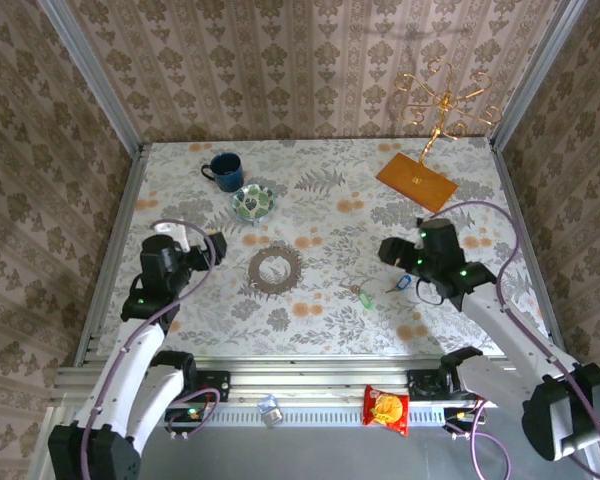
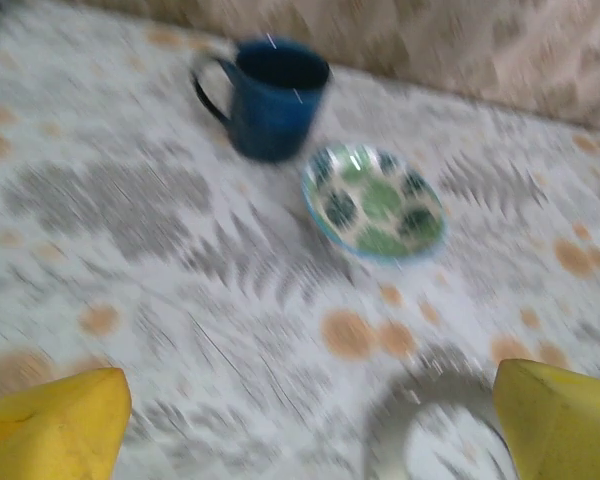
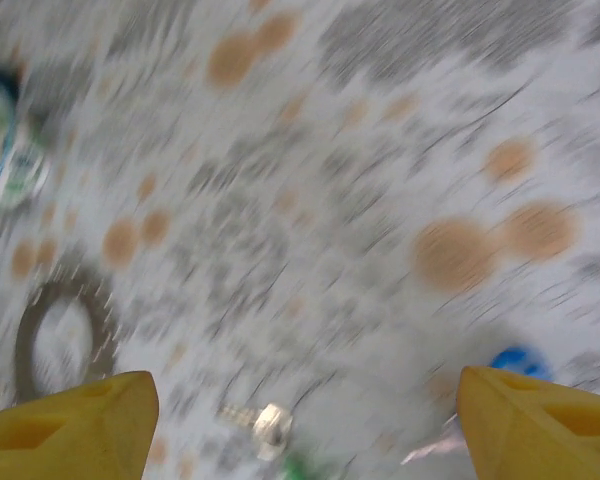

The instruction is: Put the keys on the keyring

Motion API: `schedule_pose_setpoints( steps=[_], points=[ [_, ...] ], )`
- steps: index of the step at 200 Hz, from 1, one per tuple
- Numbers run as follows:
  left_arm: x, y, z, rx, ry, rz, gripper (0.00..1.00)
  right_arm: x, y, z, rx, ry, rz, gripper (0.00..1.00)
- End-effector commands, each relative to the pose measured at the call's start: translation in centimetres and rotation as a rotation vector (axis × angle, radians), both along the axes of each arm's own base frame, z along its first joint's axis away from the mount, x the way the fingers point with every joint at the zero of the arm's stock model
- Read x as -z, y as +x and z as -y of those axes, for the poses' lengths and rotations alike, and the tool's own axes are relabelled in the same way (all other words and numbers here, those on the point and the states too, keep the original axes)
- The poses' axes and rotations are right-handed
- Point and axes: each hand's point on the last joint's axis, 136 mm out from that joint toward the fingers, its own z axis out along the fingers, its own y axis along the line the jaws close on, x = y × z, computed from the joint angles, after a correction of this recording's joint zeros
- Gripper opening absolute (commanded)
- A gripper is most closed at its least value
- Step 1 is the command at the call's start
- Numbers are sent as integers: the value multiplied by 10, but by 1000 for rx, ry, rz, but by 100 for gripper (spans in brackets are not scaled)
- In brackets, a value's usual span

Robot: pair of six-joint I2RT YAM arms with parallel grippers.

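The keyring, a flat grey-brown ring, lies flat near the table's middle. Two keys lie to its right: one with a green tag and one with a blue tag. My left gripper hovers left of the ring, open and empty. In the blurred left wrist view the ring's arc sits by the right finger of that gripper. My right gripper hangs open just above the keys. Between its yellow fingers lie the green-tagged key and the blue tag, with the keyring far left.
A blue mug and a green-patterned bowl stand behind the ring; they show as mug and bowl ahead of the left fingers. An orange board with a gold stand is at the back right. Patterned walls enclose the table.
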Motion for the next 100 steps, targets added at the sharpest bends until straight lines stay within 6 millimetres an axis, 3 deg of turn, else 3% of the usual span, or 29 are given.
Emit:
schedule_pose_setpoints(
  steps=[1,35,65,87,100],
  points=[
    [24,-32,12,-21,-71,-206,92,-5,-23,-34,-44,46,-101,74],
    [49,-59,30,-22,-121,-373,84,3,-34,-89,-173,-3,-182,63],
    [64,-66,35,-34,-139,-473,78,4,-26,-132,-257,-29,-230,59],
    [71,-61,36,-58,-115,-528,71,10,-17,-147,-267,-36,-259,55],
    [72,-53,38,-68,-103,-547,68,14,-17,-145,-250,-65,-291,53]
  ],
)
